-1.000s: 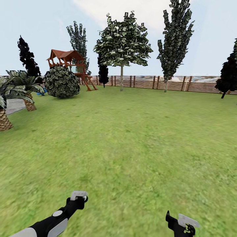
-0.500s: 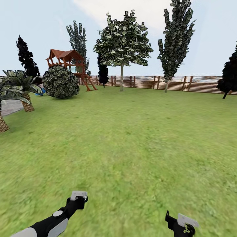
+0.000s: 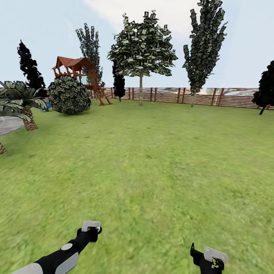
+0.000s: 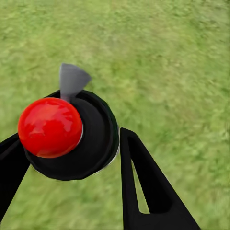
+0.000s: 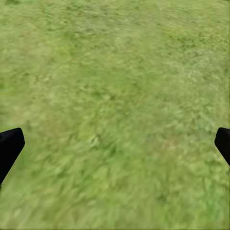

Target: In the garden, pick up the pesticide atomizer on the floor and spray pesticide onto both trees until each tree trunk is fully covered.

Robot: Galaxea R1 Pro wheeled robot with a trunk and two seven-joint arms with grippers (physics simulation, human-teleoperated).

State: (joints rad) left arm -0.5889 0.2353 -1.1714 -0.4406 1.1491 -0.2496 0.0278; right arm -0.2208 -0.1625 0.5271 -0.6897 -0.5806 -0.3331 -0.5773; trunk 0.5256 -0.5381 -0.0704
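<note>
Wide green grass lawn all the way out to a brown horizontal-slat wooden fence along the far side. One of the task trees, a broad-canopy tree with flat green leaves, stands in the far middle just in front of the fence, its straight bare grey-brown trunk running down to the grass. Right of it is a taller, narrower leafy tree. Far left there's a red-roofed wooden play tower with a round leafy bush in front of it, and low palm-like plants by the left edge.

The left gripper is pinching the pesticide atomizer, a black round body with a glossy red ball top and a grey nozzle; the black fingers sit tight on either side of it, over grass near the robot. The right gripper has its jaws spread wide, only fingertips poking in at the edges, nothing between them but grass.
</note>
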